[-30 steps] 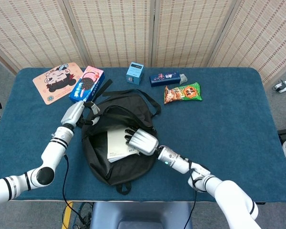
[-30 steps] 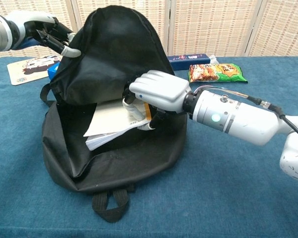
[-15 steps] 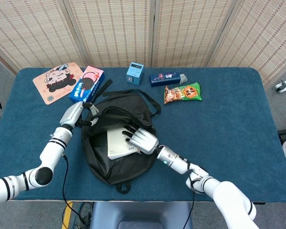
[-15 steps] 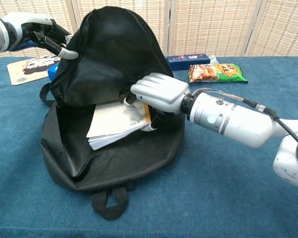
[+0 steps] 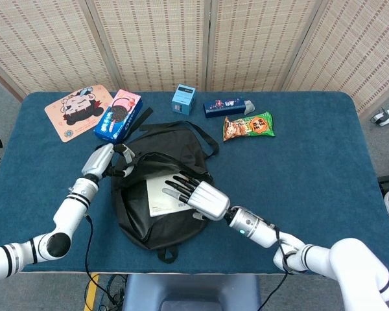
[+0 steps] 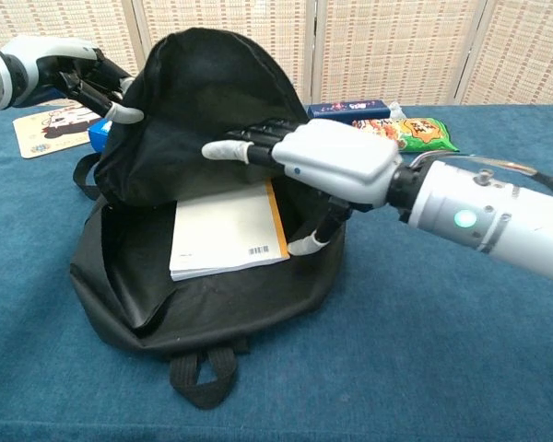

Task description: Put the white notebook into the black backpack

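The black backpack (image 5: 157, 214) (image 6: 212, 120) lies on the blue table with its mouth open toward me. The white notebook (image 5: 162, 195) (image 6: 223, 232) lies flat inside the opening, barcode showing. My right hand (image 5: 200, 197) (image 6: 327, 164) hovers just above the notebook with its fingers spread straight out and nothing in it. My left hand (image 5: 102, 159) (image 6: 85, 78) grips the backpack's upper flap at its left edge and holds it raised.
At the back of the table are a cartoon mat (image 5: 78, 110), a blue-and-pink biscuit box (image 5: 118, 114), a small blue box (image 5: 183, 98), a dark blue pack (image 5: 225, 105) and a green snack bag (image 5: 248, 126). Backpack straps (image 6: 201, 376) trail toward the near edge.
My right hand let go of the notebook, opened its fingers and lifted back toward me. The notebook dropped flat inside the backpack. The left hand kept holding the flap.
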Robot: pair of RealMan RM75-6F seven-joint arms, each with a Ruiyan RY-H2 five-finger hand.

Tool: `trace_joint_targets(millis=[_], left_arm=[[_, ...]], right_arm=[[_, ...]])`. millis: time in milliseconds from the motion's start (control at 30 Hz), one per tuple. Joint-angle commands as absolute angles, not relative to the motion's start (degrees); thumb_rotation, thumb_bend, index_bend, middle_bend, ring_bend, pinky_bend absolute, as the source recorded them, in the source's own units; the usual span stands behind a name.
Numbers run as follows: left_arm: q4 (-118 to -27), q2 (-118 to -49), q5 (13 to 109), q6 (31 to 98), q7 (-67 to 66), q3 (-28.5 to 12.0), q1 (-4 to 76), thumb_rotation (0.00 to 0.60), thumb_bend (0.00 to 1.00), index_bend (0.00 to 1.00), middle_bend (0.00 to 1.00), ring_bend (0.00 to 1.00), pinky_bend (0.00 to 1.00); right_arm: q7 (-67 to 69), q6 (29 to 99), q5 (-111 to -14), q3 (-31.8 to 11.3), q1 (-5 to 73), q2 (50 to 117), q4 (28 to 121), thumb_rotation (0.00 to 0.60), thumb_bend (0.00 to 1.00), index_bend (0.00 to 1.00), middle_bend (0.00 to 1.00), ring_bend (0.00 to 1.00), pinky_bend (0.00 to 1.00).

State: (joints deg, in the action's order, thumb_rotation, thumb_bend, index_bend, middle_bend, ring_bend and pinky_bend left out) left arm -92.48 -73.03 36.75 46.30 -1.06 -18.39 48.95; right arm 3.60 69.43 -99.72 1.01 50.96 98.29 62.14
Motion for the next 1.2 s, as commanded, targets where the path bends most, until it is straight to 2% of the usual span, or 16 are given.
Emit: trace_joint_targets(millis=[33, 167, 367, 467, 600, 700, 800, 900, 967, 1033, 1200], left_arm=[[-93.4, -72.61, 37.48, 46.59, -1.5, -17.6, 48.53, 0.6, 0.49, 0.56, 0.31, 0.29, 0.18], [-95.07, -71.92, 39.02, 46.55, -2.7, -16.04, 48.16, 0.6, 0.43, 0.35, 0.24, 0.22, 0.18], [-98.81, -69.9, 41.64, 47.45, -4.76, -13.95, 47.33, 0.6, 0.35, 0.17, 0.17, 0.17, 0.18], [-100.54, -68.89, 42.97, 48.27, -5.38, -13.07, 46.63, 0.6, 0.28, 0.08, 0.12, 0.14, 0.18], [-102.9, -66.91, 43.94, 48.15, -5.32, -12.2, 45.74, 0.6, 0.2, 0.01, 0.08, 0.1, 0.16], [-104.9, -65.68, 45.85, 49.63, -4.74, -11.97, 44.47, 0.6, 0.17, 0.0, 0.07, 0.09, 0.16], [-105.69, -65.83, 48.28, 53.82, -5.07, -11.7, 42.72, 0.6, 0.17, 0.01, 0.07, 0.09, 0.16], [-105.5, -66.08, 49.65, 58.2, -6.21, -11.26, 40.95, 0.6, 0.17, 0.05, 0.07, 0.09, 0.16], [-104.92, -66.06, 50.63, 60.82, -6.63, -10.81, 39.51, 0.6, 0.17, 0.08, 0.07, 0.1, 0.16], [-104.24, -65.8, 51.69, 62.9, -6.95, -10.27, 38.14, 0.6, 0.17, 0.12, 0.07, 0.1, 0.16], [-102.19, -65.14, 55.55, 69.76, -7.47, -8.32, 33.28, 0.6, 0.17, 0.17, 0.07, 0.11, 0.16]], right_arm=[[-1.21, 73.67, -101.1, 2.53, 47.38, 91.01, 70.62, 0.6, 0.0, 0.0, 0.04, 0.0, 0.02], [-3.45, 76.38, -101.16, 2.48, 44.92, 85.63, 78.01, 0.6, 0.0, 0.0, 0.04, 0.0, 0.02], [-6.48, 79.24, -101.45, 2.53, 41.64, 79.36, 85.29, 0.6, 0.0, 0.0, 0.04, 0.0, 0.02], [-7.62, 79.67, -101.01, 2.67, 40.09, 76.71, 87.08, 0.6, 0.0, 0.0, 0.05, 0.0, 0.02], [-7.97, 79.08, -99.14, 2.52, 38.36, 73.85, 88.33, 0.6, 0.0, 0.0, 0.05, 0.0, 0.02], [-7.76, 78.78, -97.86, 2.21, 37.2, 72.27, 88.77, 0.6, 0.0, 0.0, 0.06, 0.0, 0.02], [-7.03, 78.63, -96.34, 1.68, 36.04, 70.98, 88.88, 0.6, 0.02, 0.01, 0.09, 0.01, 0.11], [-5.38, 78.58, -94.29, 1.06, 34.68, 69.52, 89.18, 0.6, 0.14, 0.11, 0.18, 0.08, 0.22], [-4.54, 78.69, -92.84, 0.7, 33.56, 68.5, 89.22, 0.6, 0.24, 0.22, 0.26, 0.16, 0.31], [-3.65, 78.82, -91.63, 0.49, 32.51, 67.56, 89.41, 0.6, 0.3, 0.3, 0.31, 0.21, 0.35], [-1.98, 79.15, -88.84, 0.42, 29.37, 65.14, 89.43, 0.6, 0.37, 0.4, 0.35, 0.26, 0.4]])
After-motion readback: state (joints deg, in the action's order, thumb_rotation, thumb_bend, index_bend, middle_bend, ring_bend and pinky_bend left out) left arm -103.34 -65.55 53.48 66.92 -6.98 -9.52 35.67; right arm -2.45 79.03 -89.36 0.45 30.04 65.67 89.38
